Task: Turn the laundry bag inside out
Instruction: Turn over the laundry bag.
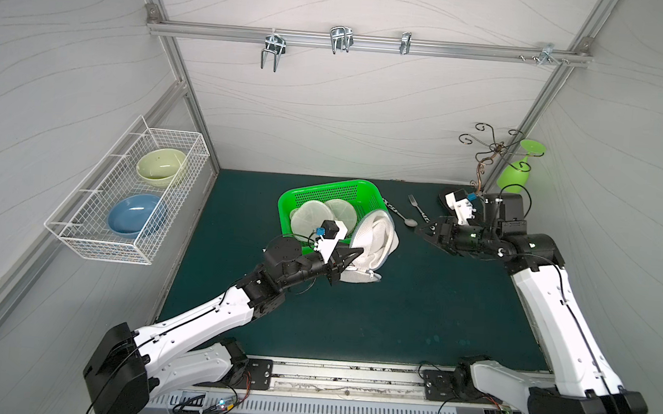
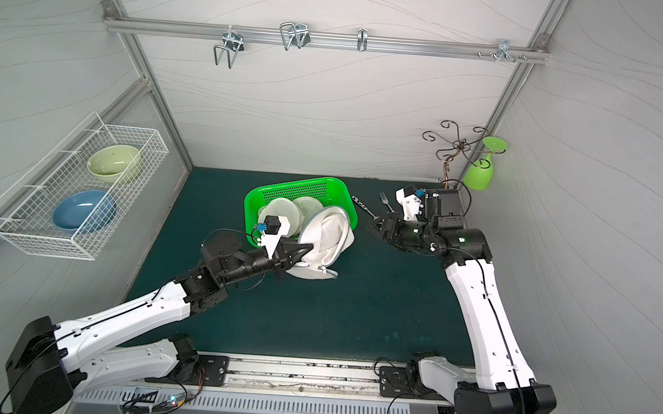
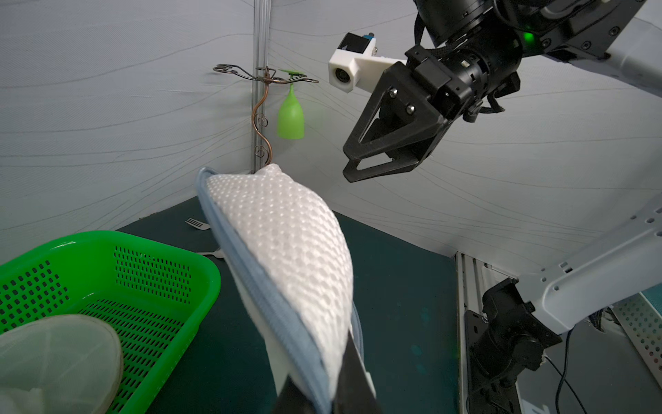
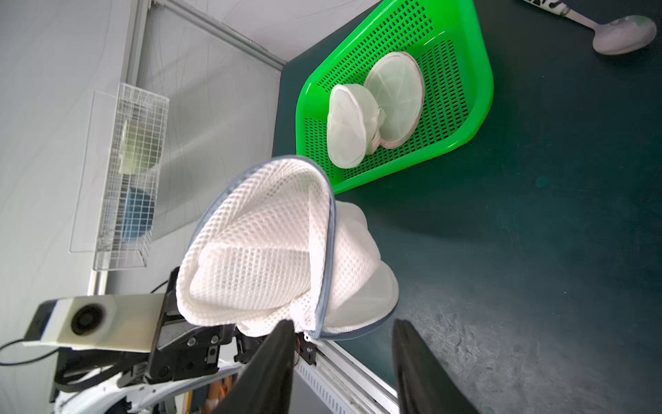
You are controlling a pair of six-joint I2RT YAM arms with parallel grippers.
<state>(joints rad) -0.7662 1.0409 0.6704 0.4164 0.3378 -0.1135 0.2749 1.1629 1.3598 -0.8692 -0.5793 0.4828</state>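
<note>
1. Left pincer (image 1: 352,258) clamped on laundry bag (image 1: 374,239) rim; bag is held above table (image 1: 393,322), near green basket (image 1: 323,187).
2. Right pincer (image 1: 421,233) open, empty, near bag but apart; bag's open side faces it.

Light is even and soft, from overhead; no hard shadows. Just beyond my right fingers (image 4: 272,365) a broad faint sheen lies on the dark mat (image 4: 537,286). Those fingers and my left fingers (image 3: 354,376) show dark and unfocused. The laundry bag (image 4: 258,251) mesh ahead of my right fingers is nearly washed out. The wire basket (image 4: 132,172) far past them is blurred. In both top views the frame posts (image 1: 173,64) splay outward.
</note>
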